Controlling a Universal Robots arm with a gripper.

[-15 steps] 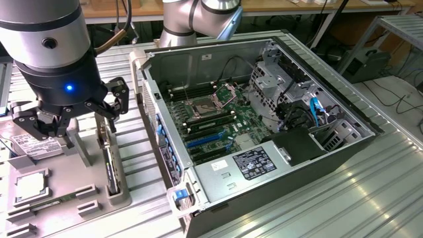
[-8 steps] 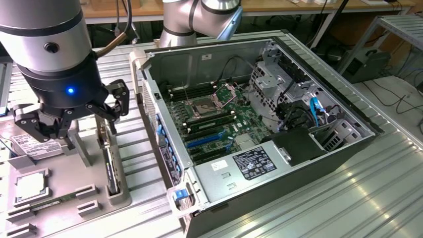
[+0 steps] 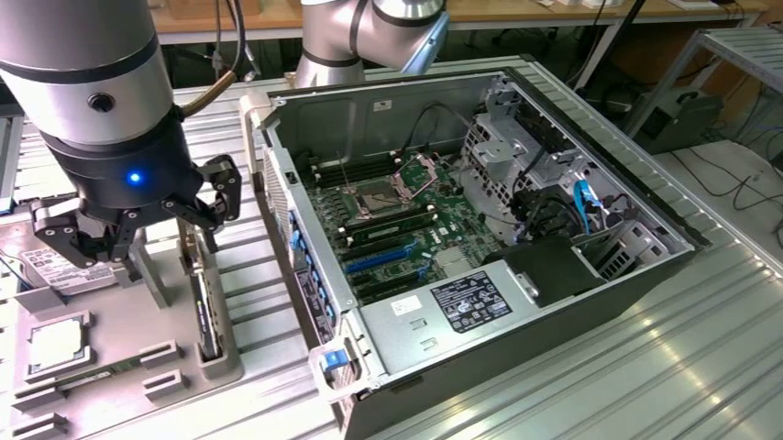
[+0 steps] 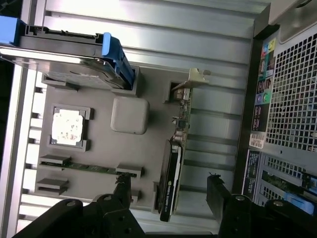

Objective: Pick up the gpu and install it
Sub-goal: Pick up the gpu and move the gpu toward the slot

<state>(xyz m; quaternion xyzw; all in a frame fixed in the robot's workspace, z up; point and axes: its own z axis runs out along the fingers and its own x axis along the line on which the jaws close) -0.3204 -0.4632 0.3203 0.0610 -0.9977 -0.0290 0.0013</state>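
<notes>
The gpu [image 4: 174, 158] stands on its edge in a slot of the grey parts tray [image 4: 130, 115], its silvery bracket [image 4: 196, 79] at one end. In the exterior view the gpu [image 3: 204, 307] is a thin black card at the tray's right side. My gripper [image 4: 171, 194] hangs above it and is open, one finger on either side of the card and clear of it. In the exterior view the gripper [image 3: 141, 225] hovers over the tray [image 3: 123, 330], to the left of the open computer case [image 3: 490, 211].
The tray also holds a silver hard drive with blue clips [image 4: 74, 49], a square processor [image 4: 67, 126] and a green memory stick [image 4: 84, 167]. Inside the case the motherboard shows blue card slots [image 3: 380, 259]. The case's perforated rear wall [image 4: 292, 99] is close beside the gpu.
</notes>
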